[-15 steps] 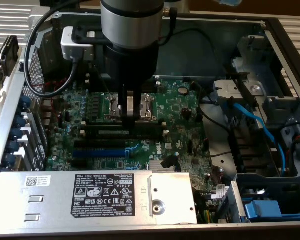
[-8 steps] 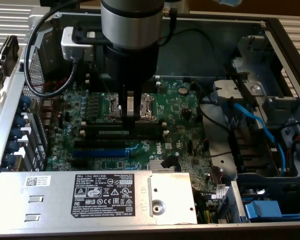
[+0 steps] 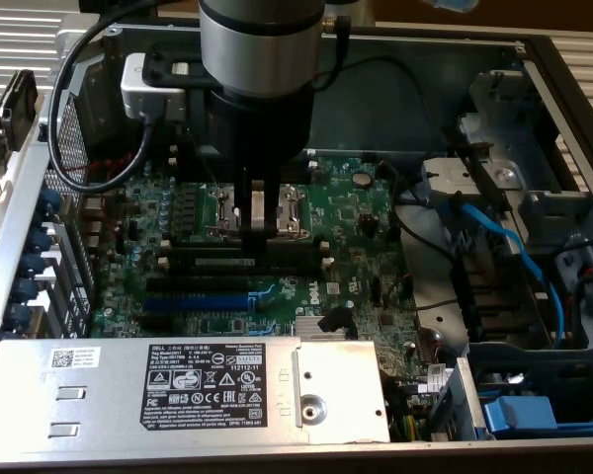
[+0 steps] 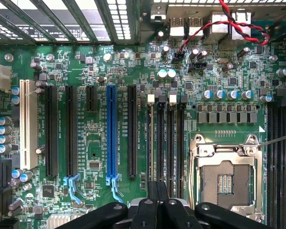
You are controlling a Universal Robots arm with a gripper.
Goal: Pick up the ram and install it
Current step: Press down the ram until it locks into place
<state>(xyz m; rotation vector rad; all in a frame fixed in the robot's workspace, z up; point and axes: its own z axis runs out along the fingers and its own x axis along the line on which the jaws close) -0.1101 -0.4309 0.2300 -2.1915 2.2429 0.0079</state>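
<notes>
The ram (image 3: 249,263) lies edge-up along the memory slots (image 4: 164,138) of the green motherboard (image 3: 351,212), seemingly seated, though the arm hides part of it. Directly above it, the gripper (image 3: 256,229) hangs with its fingers drawn together, touching or just over the stick's top edge. The CPU socket (image 4: 225,179) sits just beside, the blue expansion slot (image 4: 112,136) nearby.

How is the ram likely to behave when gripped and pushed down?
Probably stiff: the ram is a thin flat board standing on edge at the memory slots. Likely light for its length. Gripped near mid-length by the gripper with shut jaws, it might rock endwise if pushed unevenly.
</notes>
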